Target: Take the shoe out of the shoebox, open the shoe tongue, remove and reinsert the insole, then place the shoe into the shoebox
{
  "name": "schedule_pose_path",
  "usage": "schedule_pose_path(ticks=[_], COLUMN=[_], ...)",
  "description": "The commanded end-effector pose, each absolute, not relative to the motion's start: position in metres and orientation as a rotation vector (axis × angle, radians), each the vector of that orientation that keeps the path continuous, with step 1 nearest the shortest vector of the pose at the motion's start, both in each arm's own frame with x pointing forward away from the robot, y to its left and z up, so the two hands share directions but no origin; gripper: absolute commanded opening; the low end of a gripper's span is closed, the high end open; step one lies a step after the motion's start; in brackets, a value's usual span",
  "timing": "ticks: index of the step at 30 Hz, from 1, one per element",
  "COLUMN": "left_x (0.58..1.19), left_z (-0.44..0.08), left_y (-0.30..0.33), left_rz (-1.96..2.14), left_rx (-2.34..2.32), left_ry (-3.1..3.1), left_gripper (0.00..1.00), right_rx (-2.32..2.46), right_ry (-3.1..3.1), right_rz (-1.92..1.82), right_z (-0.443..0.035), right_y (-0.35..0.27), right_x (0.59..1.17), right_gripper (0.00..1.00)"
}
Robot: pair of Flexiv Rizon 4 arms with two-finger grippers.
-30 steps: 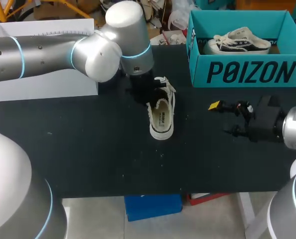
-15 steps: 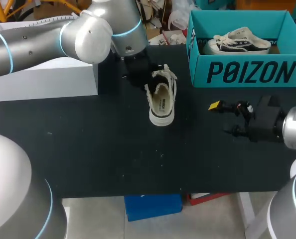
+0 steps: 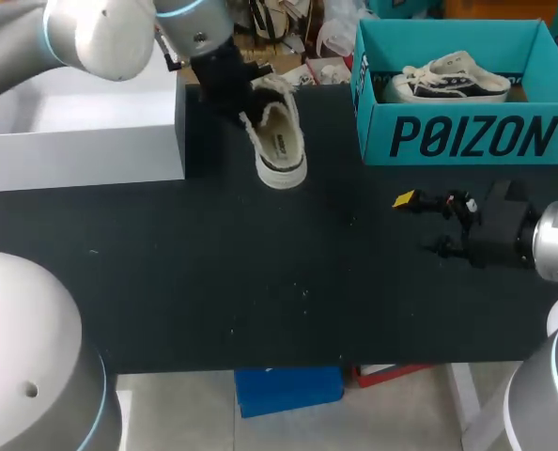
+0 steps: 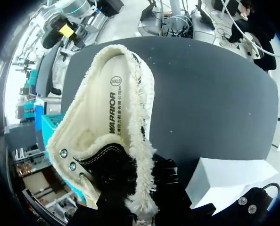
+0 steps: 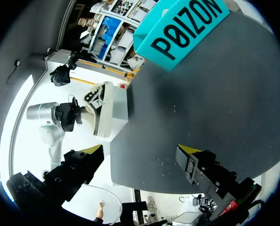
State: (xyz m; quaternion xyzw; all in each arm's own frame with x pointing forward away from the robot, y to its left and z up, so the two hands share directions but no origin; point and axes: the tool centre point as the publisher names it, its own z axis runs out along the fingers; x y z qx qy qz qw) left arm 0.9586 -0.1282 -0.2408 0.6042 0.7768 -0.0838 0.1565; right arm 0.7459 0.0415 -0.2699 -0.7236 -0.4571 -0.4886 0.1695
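Here our left gripper (image 3: 249,101) is closed on the shoe (image 3: 279,146), a low sneaker with a fleecy cream lining. In the left wrist view the black fingers (image 4: 112,181) pinch the lined side wall near the eyelets, one inside the shoe and one outside, and the yellow tips are hidden. The heel points away from the gripper, and the printed insole (image 4: 112,110) lies flat inside the shoe. The shoe hangs above the far edge of the dark table (image 3: 260,282), just beside the white box (image 3: 82,141) and well apart from the teal shoebox (image 3: 467,136). Its sole does not touch the table. A second sneaker (image 3: 453,78) lies inside the shoebox. Our right gripper (image 5: 140,151) hangs low over the table on the right, in front of the shoebox, with its jaws wide apart and nothing between them.
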Motion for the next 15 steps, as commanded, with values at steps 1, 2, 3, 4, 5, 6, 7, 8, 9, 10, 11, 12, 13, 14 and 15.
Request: schedule_pose_path(ticks=[1,2,3,4,5,6,7,8,9,10,11,12,13,14,15], left_x=[0.933,0.932,0.931,0.927,0.926,0.924,0.922,0.923,0.922,0.921,0.92,0.92,0.919,0.925,0.927], left_z=[-0.182,-0.178,-0.175,-0.173,-0.171,-0.169,-0.167,-0.167,-0.166,-0.166,-0.166,-0.167,-0.169,-0.171,-0.172], left_y=[-0.041,-0.02,-0.006,0.007,0.021,0.034,0.047,0.061,0.075,0.086,0.098,0.109,0.12,0.131,0.144], left_rz=[-0.203,-0.194,-0.185,-0.177,-0.174,-0.171,-0.165,-0.16,-0.161,-0.164,-0.16,-0.161,-0.167,-0.167,-0.166], left_rx=[1.492,1.421,1.369,1.319,1.267,1.22,1.178,1.132,1.083,1.039,1.0,0.963,0.923,0.904,0.866], left_ry=[2.243,2.259,2.275,2.292,2.306,2.319,2.331,2.345,2.361,2.371,2.379,2.393,2.404,2.409,2.421], left_gripper=[0.0,0.0,0.0,0.0,0.0,0.0,0.0,0.0,0.0,0.0,0.0,0.0,0.0,0.0,0.0], right_rx=[-2.059,-2.059,-2.059,-2.059,-2.059,-2.059,-2.059,-2.059,-2.059,-2.059,-2.059,-2.059,-2.059,-2.059,-2.059], right_ry=[-1.299,-1.299,-1.299,-1.299,-1.299,-1.299,-1.299,-1.299,-1.299,-1.299,-1.299,-1.299,-1.299,-1.299,-1.299], right_rz=[-1.387,-1.387,-1.387,-1.387,-1.387,-1.387,-1.387,-1.387,-1.387,-1.387,-1.387,-1.387,-1.387,-1.387,-1.387], right_z=[-0.27,-0.27,-0.27,-0.27,-0.27,-0.27,-0.27,-0.27,-0.27,-0.27,-0.27,-0.27,-0.27,-0.27,-0.27], right_y=[0.043,0.043,0.043,0.043,0.043,0.043,0.043,0.043,0.043,0.043,0.043,0.043,0.043,0.043,0.043], right_x=[0.747,0.747,0.747,0.747,0.747,0.747,0.747,0.747,0.747,0.747,0.747,0.747,0.747,0.747,0.747], right_gripper=[1.0,1.0,1.0,1.0,1.0,1.0,1.0,1.0,1.0,1.0,1.0,1.0,1.0,1.0,1.0])
